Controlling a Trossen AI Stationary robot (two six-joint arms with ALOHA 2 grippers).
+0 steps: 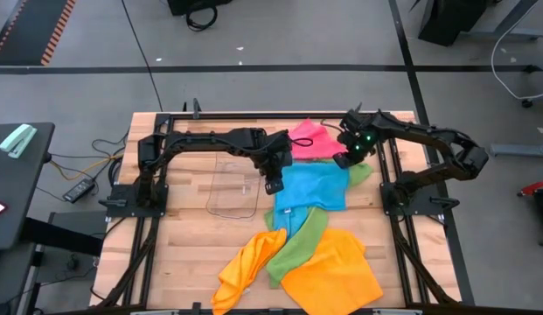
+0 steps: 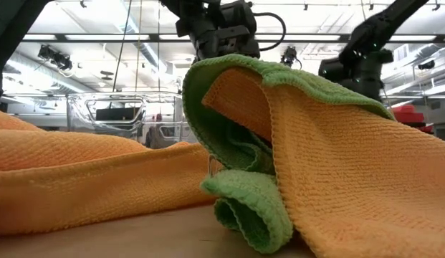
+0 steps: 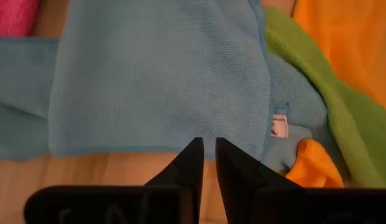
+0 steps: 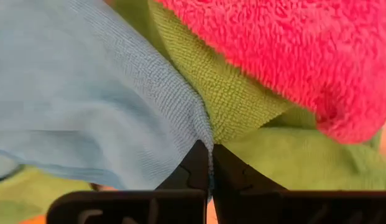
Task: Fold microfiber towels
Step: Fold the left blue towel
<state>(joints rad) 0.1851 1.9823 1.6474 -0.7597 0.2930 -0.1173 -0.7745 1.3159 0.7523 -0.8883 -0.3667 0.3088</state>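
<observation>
High view: left tool (image 1: 273,185) nearly shut, grip on blue towel (image 1: 313,185) edge uncertain; right tool (image 1: 341,161) pinches far-right corner. Advice: lift both evenly, keep edge taut.

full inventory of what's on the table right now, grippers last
blue towel: 1, sky blue, table centre, spread between the two grippers
pink towel: 1, pink, far edge, beside the blue one
green towels: at least 2, green; one strip runs from the blue towel toward the orange ones, another under the blue towel's right corner
orange towels: 2, orange, near edge, bunched
clear tray: 1, transparent, left of the blue towel
table: 1, light wood
left gripper: at the blue towel's left edge, nearly closed
right gripper: shut on the blue towel's right corner
</observation>
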